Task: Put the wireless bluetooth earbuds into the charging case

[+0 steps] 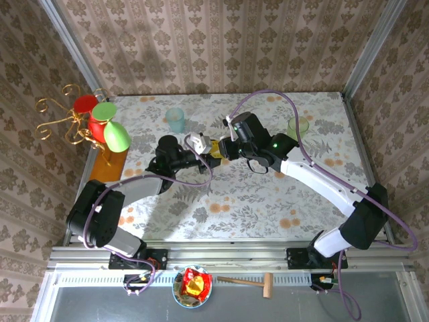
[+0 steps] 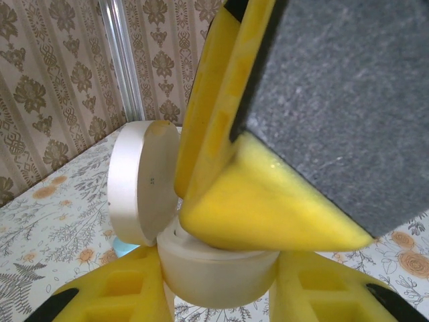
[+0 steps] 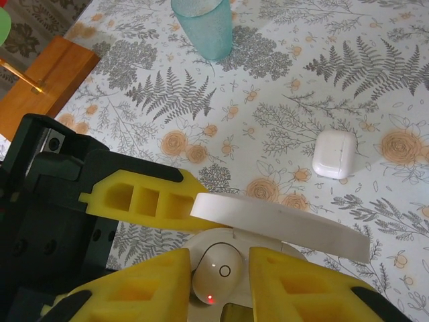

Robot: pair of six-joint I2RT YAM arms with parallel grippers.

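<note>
the left fingers point(image 2: 127, 292) are clenching round the base of the charging case point(image 2: 214, 275), holding it with its round lid standing open at the left of the left wrist frame. the right fingers point(image 3: 151, 288) are sitting over it from above, straddling an earbud point(image 3: 218, 272) at the bottom centre of the right wrist frame. the earbud is looking seated in the case's well, with a small red light glowing on it. whether those right fingers are pinching the earbud or standing just clear of it, i cannot tell. in the top frame both pairs are meeting mid-surface, just below a teal cup point(image 1: 176, 119). by my reading, we're watching the seating step for this earbud. the next move is calling for the right fingers to be letting go cleanly and lifting straight out, not dragging the earbud or knocking the lid, with the left holding the case steady. a white rounded box point(image 3: 333, 153) is lying shut on the surface point(image 3: 281, 87) at the right, well apart.
</note>
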